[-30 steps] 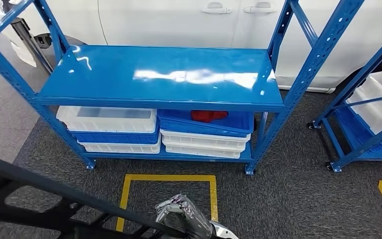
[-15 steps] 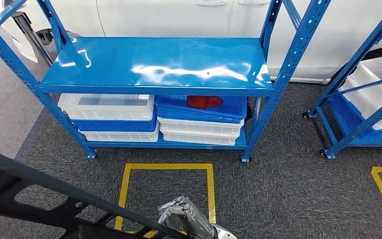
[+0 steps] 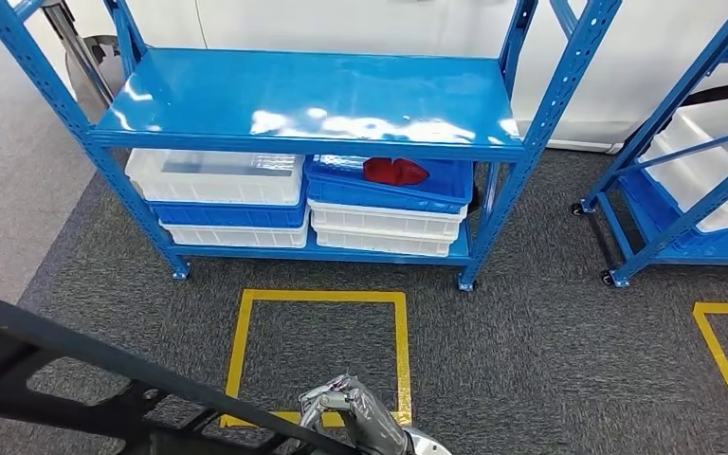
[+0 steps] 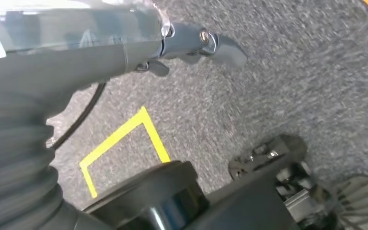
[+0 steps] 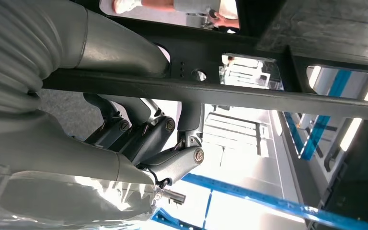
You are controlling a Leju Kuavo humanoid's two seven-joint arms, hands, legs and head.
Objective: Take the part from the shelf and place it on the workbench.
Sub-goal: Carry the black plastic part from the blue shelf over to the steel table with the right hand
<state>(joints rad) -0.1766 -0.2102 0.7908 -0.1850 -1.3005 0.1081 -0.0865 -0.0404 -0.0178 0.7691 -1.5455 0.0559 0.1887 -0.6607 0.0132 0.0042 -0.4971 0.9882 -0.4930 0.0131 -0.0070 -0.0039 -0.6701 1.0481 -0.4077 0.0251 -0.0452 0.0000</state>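
Fingers (image 3: pixel 334 396) stay curled; shelf (image 3: pixel 313 95) farther away now.

Right hand (image 3: pixel 341 406) low, fingers curled around the long black part; left hand (image 4: pixel 191 43) hanging, empty.

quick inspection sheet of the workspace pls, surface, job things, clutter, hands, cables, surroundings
surface: blue shelf, top board bare and glossy
job's things: black part with cut-outs, held in the right hand
clutter: white trays stacked beside and beneath
hands: right hand low over the carpet, holding the black part; left hand holds nothing
cables: black cable by the left wrist
surroundings: yellow floor square, second rack
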